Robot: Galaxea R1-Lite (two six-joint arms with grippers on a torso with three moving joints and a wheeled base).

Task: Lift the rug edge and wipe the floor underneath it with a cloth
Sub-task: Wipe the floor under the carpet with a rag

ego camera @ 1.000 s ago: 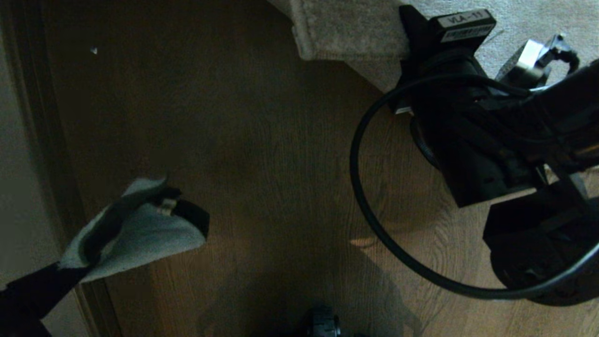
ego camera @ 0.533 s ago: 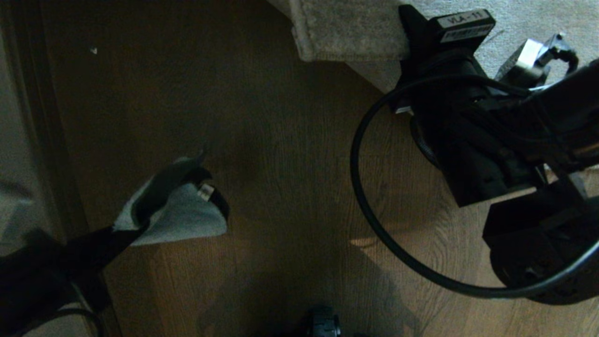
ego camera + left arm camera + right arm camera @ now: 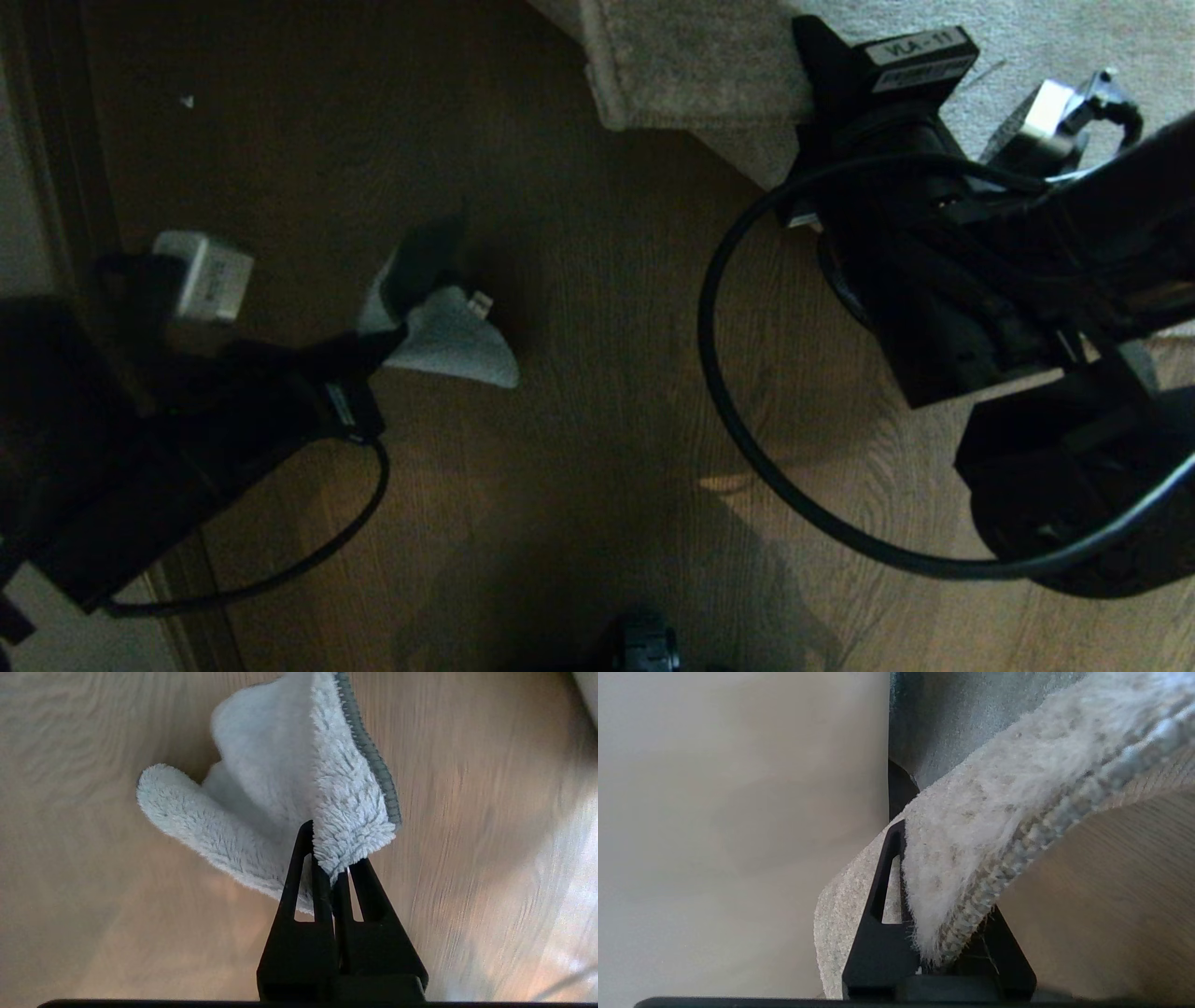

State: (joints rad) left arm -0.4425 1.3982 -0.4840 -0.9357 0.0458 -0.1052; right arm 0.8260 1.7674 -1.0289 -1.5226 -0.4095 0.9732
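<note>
Moving inward from the room's left side, the left tool (image 3: 411, 280) now carries the cloth (image 3: 453, 341) over the middle of the floor (image 3: 579, 448), nearer the lifted rug edge (image 3: 691, 84); wiping can likely begin soon. The right tool is hidden behind its arm here.

In the left wrist view, the left tool (image 3: 332, 868) pinches the fluffy cloth (image 3: 280, 784) above smooth wood-grain planks (image 3: 467, 812).

In the right wrist view, the right tool (image 3: 945, 896) pinches the plush rug edge (image 3: 994, 826), raised off the floor (image 3: 1111, 905).
</note>
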